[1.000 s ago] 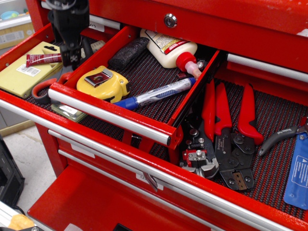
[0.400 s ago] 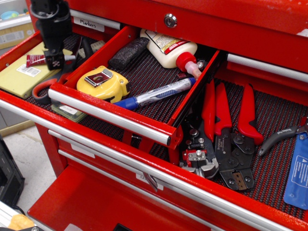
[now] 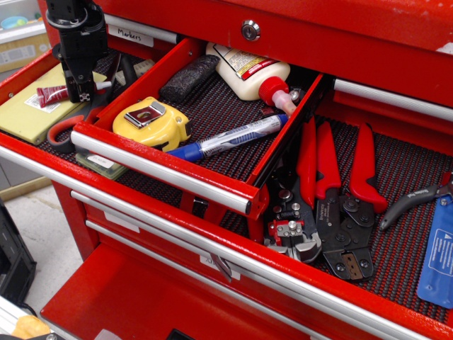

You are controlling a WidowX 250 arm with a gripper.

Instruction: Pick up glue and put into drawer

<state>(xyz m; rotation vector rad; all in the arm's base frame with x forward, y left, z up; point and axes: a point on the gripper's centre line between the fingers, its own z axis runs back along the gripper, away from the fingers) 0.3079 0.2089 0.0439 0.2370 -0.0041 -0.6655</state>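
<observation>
Gripper (image 3: 83, 91), black, is hanging at the upper left, over the left part of the wide red drawer (image 3: 42, 170). Its fingertips are sitting at the right end of the glue (image 3: 52, 93), the slim maroon tube with white lettering. The jaws are standing on either side of the tube's capped end and appear to be closing on it; the contact itself is hidden by the finger bodies, so grip is probable, not confirmed.

The glue is lying roughly level, pointing left, on top of a yellow-green flat box (image 3: 28, 110) with a white label. Just below the gripper, a red-handled tool (image 3: 65, 129) is curving along the mat.

The small inner tray (image 3: 163, 170) with the silver handle is sitting to the right of the gripper. It is holding a yellow tape measure (image 3: 151, 121), a blue-capped marker (image 3: 230, 137), a dark block (image 3: 188, 77) and a large white bottle (image 3: 248, 72) with a red nozzle.

Further right, on the black ribbed mat, red-handled crimpers (image 3: 333, 212) are lying side by side, with grey-handled pliers (image 3: 414, 202) and a blue packet (image 3: 439, 255) at the edge.
</observation>
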